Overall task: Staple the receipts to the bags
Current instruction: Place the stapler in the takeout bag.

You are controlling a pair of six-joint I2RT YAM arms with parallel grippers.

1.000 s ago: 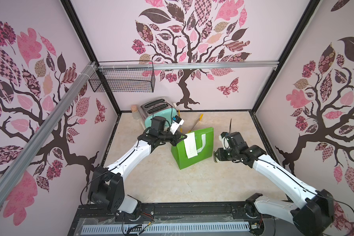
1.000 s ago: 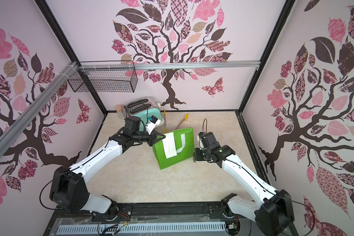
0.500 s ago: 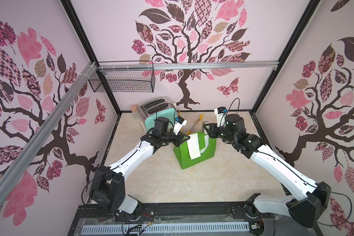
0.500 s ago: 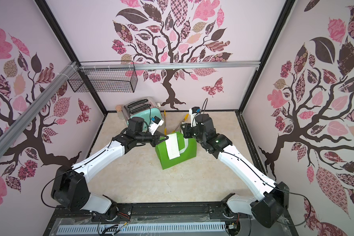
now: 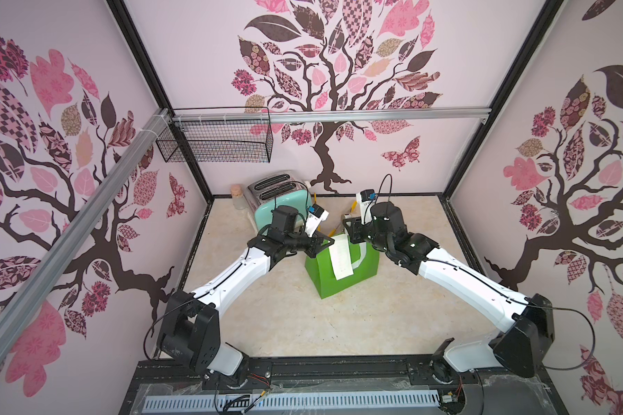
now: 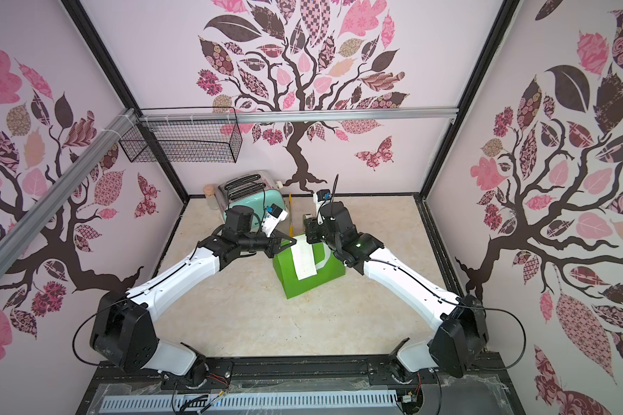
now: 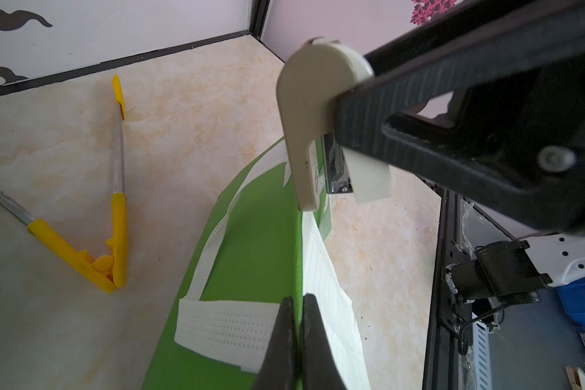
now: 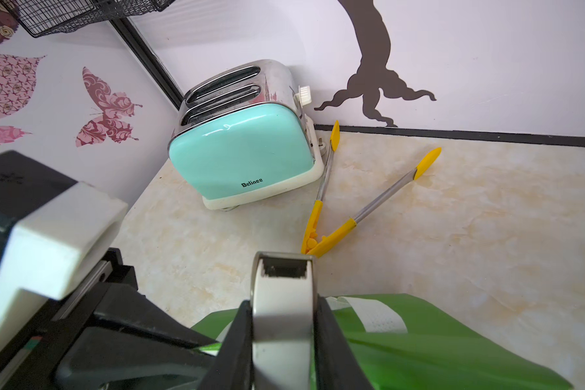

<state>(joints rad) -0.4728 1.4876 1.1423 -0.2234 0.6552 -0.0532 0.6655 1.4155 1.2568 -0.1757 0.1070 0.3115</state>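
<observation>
Left end effector (image 7: 298, 304) is closed tight on the top rim of the bag (image 7: 257, 256), pinning the receipt (image 7: 328, 290) against it; the bag stands on the bench (image 7: 65, 152) directly beneath. Right end effector (image 8: 284, 337) clamps a cream stapler (image 7: 304, 111), nose at that rim just beyond the left end effector. Judgement: bag and receipt are light, thin, floppy; paper slips easily. Best hold: at the rim, both layers pinched together, near the staple point.

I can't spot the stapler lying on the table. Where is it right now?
Both wrist views show the stapler held off the table in the right gripper, its mouth over the top edge of the green bag where the receipt hangs.
</observation>
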